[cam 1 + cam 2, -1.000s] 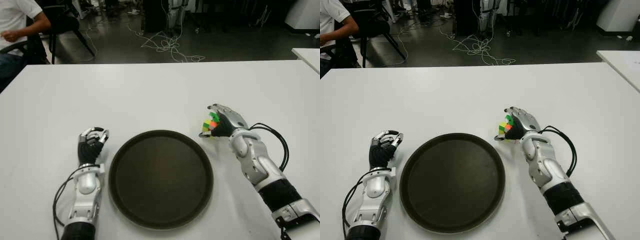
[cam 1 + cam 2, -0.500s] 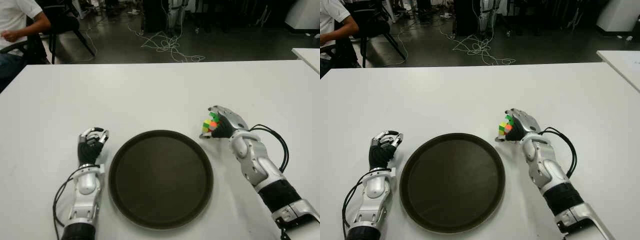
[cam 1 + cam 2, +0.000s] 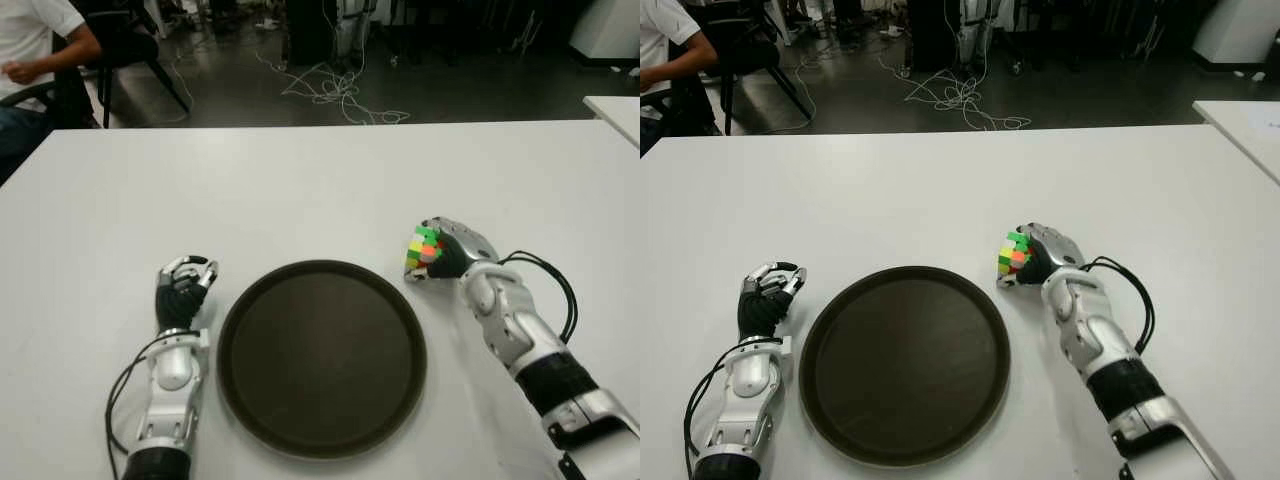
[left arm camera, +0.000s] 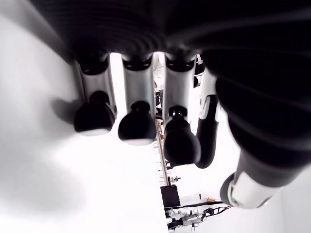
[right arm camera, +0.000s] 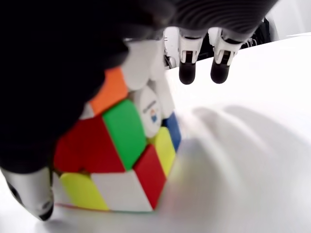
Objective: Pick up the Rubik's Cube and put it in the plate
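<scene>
Gripping: right robot hand (image 3: 1040,255) is closed around the cube (image 3: 1012,256), just off the plate's right rear edge; its black palm covers the cube's top and a finger (image 5: 29,191) presses one side.
Cube: small plastic block with glossy square stickers in green, orange, red, yellow, white and blue; tilted, with one corner down close to the bench (image 3: 300,180). Whether it touches the bench I cannot tell. It sits outside the plate, not in it.
Plate: plate (image 3: 322,355) is a round, dark brown tray with a low raised rim and a smooth, flat, matte floor; nothing lies in it. It sits between the two hands.
Left robot hand: left robot hand (image 3: 183,287) shows just left of the plate, idle, fingers curled inward with nothing in them; the wrist view shows rounded black rubber fingertips (image 4: 136,127) on silver metal segments.
Arms: silver jointed shells with black ribbed cuffs; a black cable (image 3: 555,285) loops beside the right forearm.
Bench: wide, smooth, white and matte.
Background: dark floor with loose white cables (image 3: 335,90); a seated person (image 3: 35,50) in a white shirt at the far left.
</scene>
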`<act>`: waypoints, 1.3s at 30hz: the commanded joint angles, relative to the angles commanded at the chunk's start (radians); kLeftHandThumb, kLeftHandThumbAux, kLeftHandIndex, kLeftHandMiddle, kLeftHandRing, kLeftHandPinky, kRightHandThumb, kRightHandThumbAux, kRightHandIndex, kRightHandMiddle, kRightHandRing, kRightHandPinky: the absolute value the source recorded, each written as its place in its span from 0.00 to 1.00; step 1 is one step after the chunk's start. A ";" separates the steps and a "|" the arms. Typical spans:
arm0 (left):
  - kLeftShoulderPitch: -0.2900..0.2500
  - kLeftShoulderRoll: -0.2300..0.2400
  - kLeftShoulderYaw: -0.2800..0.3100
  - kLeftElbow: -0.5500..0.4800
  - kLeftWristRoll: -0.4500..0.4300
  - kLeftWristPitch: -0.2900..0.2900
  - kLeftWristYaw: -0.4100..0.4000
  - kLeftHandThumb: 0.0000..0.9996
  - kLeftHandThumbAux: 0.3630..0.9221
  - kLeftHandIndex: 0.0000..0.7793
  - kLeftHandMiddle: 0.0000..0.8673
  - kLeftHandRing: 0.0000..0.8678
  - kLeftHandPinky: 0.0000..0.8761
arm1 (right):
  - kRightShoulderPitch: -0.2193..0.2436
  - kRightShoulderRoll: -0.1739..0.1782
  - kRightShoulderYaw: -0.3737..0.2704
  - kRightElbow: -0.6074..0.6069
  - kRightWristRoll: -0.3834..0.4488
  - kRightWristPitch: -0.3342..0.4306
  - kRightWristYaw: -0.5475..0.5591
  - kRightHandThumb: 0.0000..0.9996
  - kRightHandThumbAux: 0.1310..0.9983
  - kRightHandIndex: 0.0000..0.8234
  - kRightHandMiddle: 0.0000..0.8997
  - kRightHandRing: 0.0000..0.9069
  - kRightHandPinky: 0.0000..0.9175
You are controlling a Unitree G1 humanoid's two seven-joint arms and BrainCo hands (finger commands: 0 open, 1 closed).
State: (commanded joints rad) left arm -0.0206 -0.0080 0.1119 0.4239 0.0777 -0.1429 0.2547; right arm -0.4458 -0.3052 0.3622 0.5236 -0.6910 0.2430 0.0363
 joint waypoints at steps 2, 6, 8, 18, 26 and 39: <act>0.000 -0.001 0.000 -0.001 0.000 0.001 0.001 0.72 0.60 0.57 0.95 0.96 0.93 | -0.007 0.002 0.001 0.019 0.004 -0.004 -0.002 0.00 0.60 0.00 0.00 0.00 0.00; 0.000 -0.002 0.002 -0.003 -0.002 0.003 0.001 0.72 0.60 0.57 0.95 0.96 0.93 | -0.017 0.003 0.006 0.043 0.010 -0.009 -0.001 0.00 0.60 0.00 0.00 0.00 0.00; 0.001 -0.002 0.002 -0.002 -0.004 0.003 -0.001 0.72 0.60 0.57 0.95 0.95 0.93 | -0.020 0.002 0.009 0.050 0.011 -0.011 0.005 0.00 0.60 0.00 0.00 0.00 0.00; 0.000 0.003 0.004 0.007 -0.001 -0.010 0.000 0.72 0.60 0.57 0.95 0.96 0.94 | -0.038 0.006 0.022 0.091 0.011 -0.003 0.030 0.00 0.61 0.00 0.00 0.00 0.00; 0.002 0.000 0.004 0.003 -0.003 -0.021 0.001 0.72 0.60 0.57 0.96 0.96 0.95 | -0.045 0.010 0.026 0.121 0.011 -0.011 0.012 0.00 0.59 0.00 0.00 0.00 0.00; 0.004 0.001 0.003 -0.002 0.001 -0.011 0.003 0.71 0.60 0.57 0.95 0.96 0.95 | -0.060 0.035 -0.014 0.192 0.055 -0.077 -0.121 0.00 0.70 0.04 0.04 0.08 0.19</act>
State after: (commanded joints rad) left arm -0.0162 -0.0070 0.1151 0.4219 0.0783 -0.1540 0.2579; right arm -0.5056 -0.2703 0.3482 0.7158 -0.6358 0.1660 -0.0843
